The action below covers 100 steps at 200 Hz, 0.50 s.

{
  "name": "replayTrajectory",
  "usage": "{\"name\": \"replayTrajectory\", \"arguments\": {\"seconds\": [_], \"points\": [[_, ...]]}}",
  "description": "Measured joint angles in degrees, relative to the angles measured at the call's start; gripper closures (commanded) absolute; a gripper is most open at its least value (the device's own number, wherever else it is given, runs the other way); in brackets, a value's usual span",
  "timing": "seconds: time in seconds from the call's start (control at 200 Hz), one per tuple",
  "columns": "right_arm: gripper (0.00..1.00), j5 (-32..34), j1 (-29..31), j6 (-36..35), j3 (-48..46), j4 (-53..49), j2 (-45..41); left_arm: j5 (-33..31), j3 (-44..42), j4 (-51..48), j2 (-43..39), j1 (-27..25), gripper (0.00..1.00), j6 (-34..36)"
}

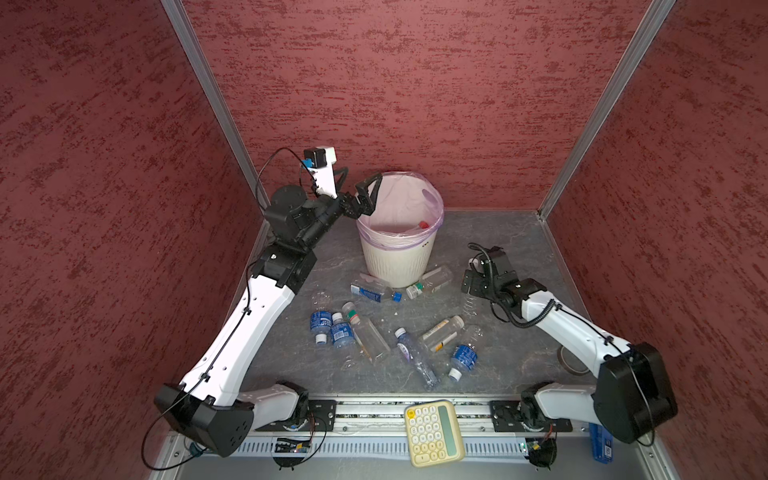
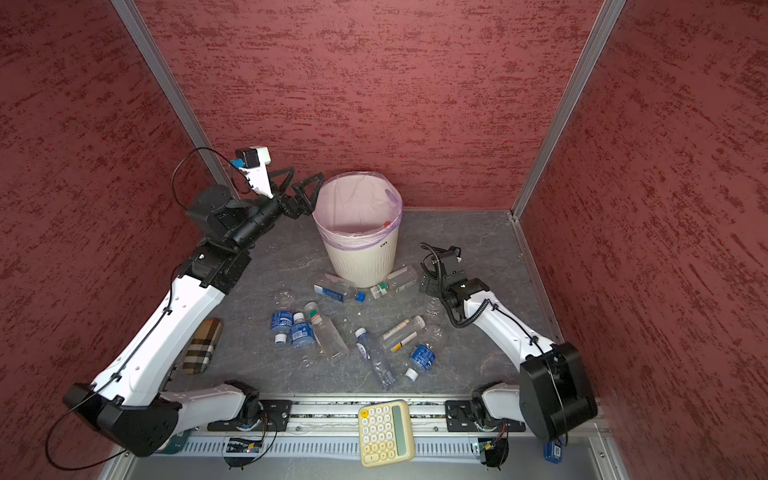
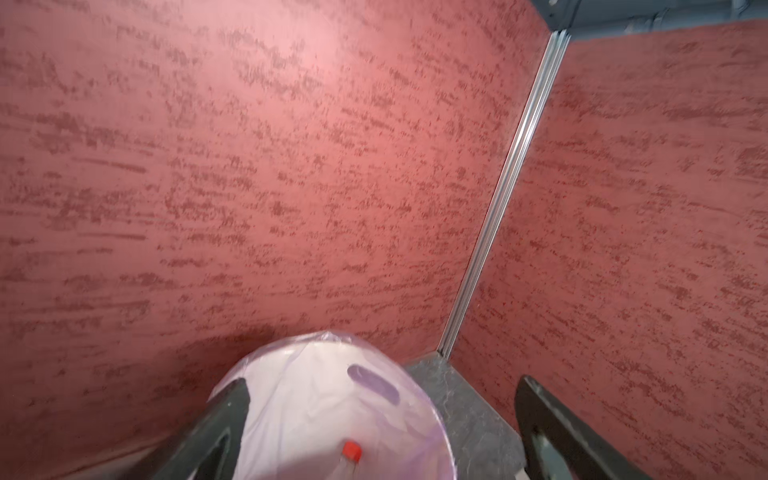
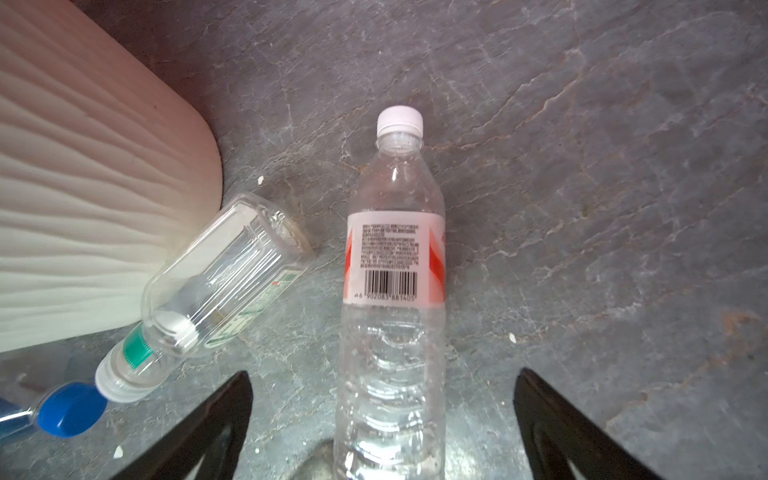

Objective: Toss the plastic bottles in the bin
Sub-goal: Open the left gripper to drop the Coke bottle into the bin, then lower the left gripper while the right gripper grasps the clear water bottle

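The cream ribbed bin [image 1: 399, 257] [image 2: 361, 262] with its pink liner stands at the back of the grey table. My left gripper [image 1: 357, 183] [image 2: 297, 183] hovers at its left rim, open and empty [image 3: 382, 386]. A red-capped bottle [image 3: 351, 451] [image 1: 424, 224] lies inside the bin. My right gripper [image 1: 471, 286] [image 4: 382, 380] is low over the table right of the bin. It is open, with a clear white-capped, red-labelled bottle [image 4: 395, 257] lying between its fingers [image 4: 232, 407], untouched. Several other plastic bottles [image 1: 320, 322] lie scattered in front of the bin. One with a green band [image 4: 216, 274] leans on the bin's base.
A yellow calculator [image 1: 432, 432] sits on the front rail. A tape roll [image 1: 571, 359] lies by the right arm. Under the left arm rests a plaid case [image 2: 203, 345]. Red walls close in on three sides.
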Motion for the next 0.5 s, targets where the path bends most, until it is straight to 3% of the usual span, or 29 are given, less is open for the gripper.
{"name": "replayTrajectory", "arguments": {"seconds": [0.501], "points": [[0.04,0.2,-1.1,-2.5,5.5,-0.2,11.8,-5.0,-24.6,-10.3,-19.8,0.3,0.00,0.0]]}}
